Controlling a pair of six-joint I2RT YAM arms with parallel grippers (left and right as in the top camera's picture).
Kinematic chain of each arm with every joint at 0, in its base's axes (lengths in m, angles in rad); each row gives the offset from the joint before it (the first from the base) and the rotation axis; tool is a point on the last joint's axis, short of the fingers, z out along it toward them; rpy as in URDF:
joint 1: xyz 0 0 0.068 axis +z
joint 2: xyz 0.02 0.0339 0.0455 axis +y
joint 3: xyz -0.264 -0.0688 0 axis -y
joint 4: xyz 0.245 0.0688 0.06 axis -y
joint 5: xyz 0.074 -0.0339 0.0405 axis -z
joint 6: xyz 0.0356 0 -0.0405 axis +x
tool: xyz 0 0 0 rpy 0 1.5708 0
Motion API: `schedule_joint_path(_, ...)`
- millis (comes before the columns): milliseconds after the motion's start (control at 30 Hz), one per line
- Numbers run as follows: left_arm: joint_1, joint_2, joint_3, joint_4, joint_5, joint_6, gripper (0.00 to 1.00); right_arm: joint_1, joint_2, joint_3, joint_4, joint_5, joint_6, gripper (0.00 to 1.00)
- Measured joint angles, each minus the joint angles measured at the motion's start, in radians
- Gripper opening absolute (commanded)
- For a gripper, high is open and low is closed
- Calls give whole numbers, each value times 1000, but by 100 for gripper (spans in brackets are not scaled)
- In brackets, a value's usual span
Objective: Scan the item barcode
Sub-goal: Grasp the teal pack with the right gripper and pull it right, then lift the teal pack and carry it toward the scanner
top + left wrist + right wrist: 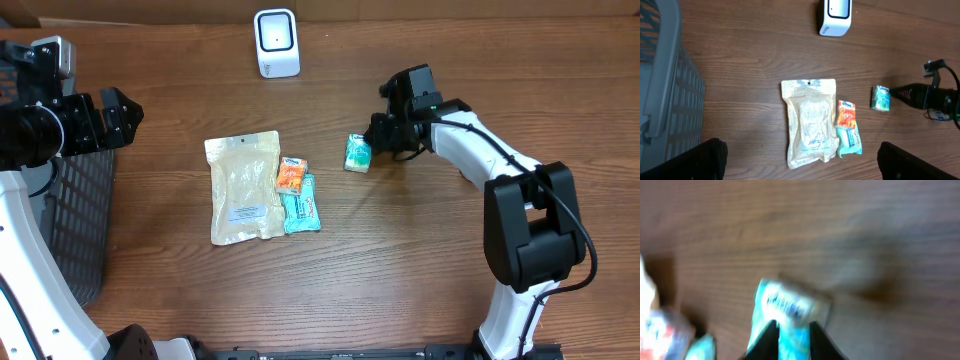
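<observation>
The item being reached for is a small teal packet (357,153), low over the table right of centre. My right gripper (376,147) reaches it from the right. In the blurred right wrist view both black fingers (769,335) show against the packet (785,305), with a narrow strip of it between them, and the gripper (791,326) is opening. The white barcode scanner (276,42) stands at the table's far edge, well away from the packet. My left gripper (125,115) hangs wide open and empty at the far left, high above the table (802,152).
A tan pouch (245,188), an orange packet (291,176) and a light blue packet (301,205) lie together mid-table. A dark mesh basket (80,210) stands at the left edge, under my left arm. The right arm's white links stretch along the right side.
</observation>
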Motion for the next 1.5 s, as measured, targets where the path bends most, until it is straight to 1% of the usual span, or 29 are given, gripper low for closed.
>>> schedule_joint_path(67,0,0,0,0,0,0,99,-1,0,39,-88,-39,6,31)
schedule_joint_path(200,0,0,0,0,0,0,100,-7,0,118,-240,-78,40,32)
schedule_joint_path(300,0,0,0,0,0,0,99,-11,0,132,-309,-90,95,27)
schedule_joint_path(367,0,0,0,0,0,0,100,-11,0,129,-327,-94,137,25)
schedule_joint_path(433,0,0,0,0,0,0,100,-9,0,117,-315,-99,177,24)
schedule_joint_path(633,0,0,0,0,0,0,100,3,0,10,-205,-109,258,23)
schedule_joint_path(900,0,0,0,0,0,0,100,19,0,-39,-111,-91,285,23)
schedule_joint_path(1167,0,0,0,0,0,0,100,21,8,-52,-91,-71,312,23)
schedule_joint_path(1233,0,0,0,0,0,0,100,21,20,-52,-82,-71,312,15)
schedule_joint_path(1267,0,0,0,0,0,0,100,21,27,-52,-73,-71,315,8)
schedule_joint_path(1300,0,0,0,0,0,0,100,21,33,-52,-66,-72,319,4)
schedule_joint_path(1433,0,0,0,0,0,0,99,21,37,-51,-55,-92,300,4)
schedule_joint_path(1500,0,0,0,0,0,0,99,19,37,-51,-61,-128,256,4)
